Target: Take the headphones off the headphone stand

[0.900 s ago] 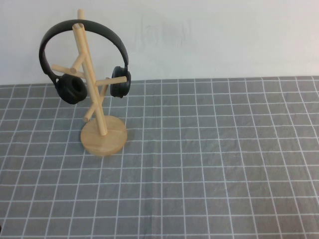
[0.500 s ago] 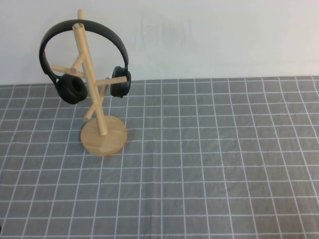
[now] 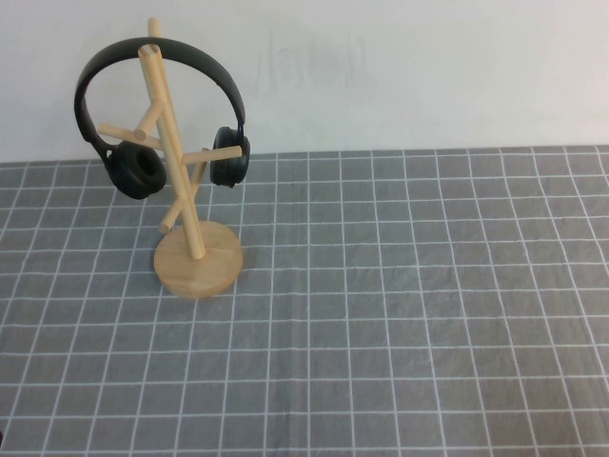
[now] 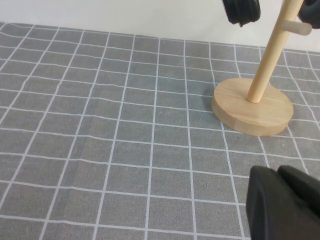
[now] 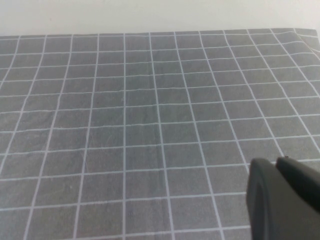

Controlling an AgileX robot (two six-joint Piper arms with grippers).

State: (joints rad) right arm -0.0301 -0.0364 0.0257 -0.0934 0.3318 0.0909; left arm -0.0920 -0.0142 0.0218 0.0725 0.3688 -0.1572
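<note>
The black headphones point(image 3: 135, 169) hang on the light wooden headphone stand point(image 3: 198, 259) at the back left of the table, the headband over the top of the slanted trunk, an ear cup on each side. Neither gripper shows in the high view. In the left wrist view my left gripper point(image 4: 276, 172) is shut and empty, well above the cloth a short way in front of the stand's base point(image 4: 252, 106); one ear cup point(image 4: 241, 10) shows at the picture's edge. In the right wrist view my right gripper point(image 5: 276, 163) is shut and empty over bare cloth.
A grey cloth with a white grid point(image 3: 400, 305) covers the table. A white wall point(image 3: 400, 67) stands right behind the stand. The cloth's far edge shows in the right wrist view point(image 5: 305, 31).
</note>
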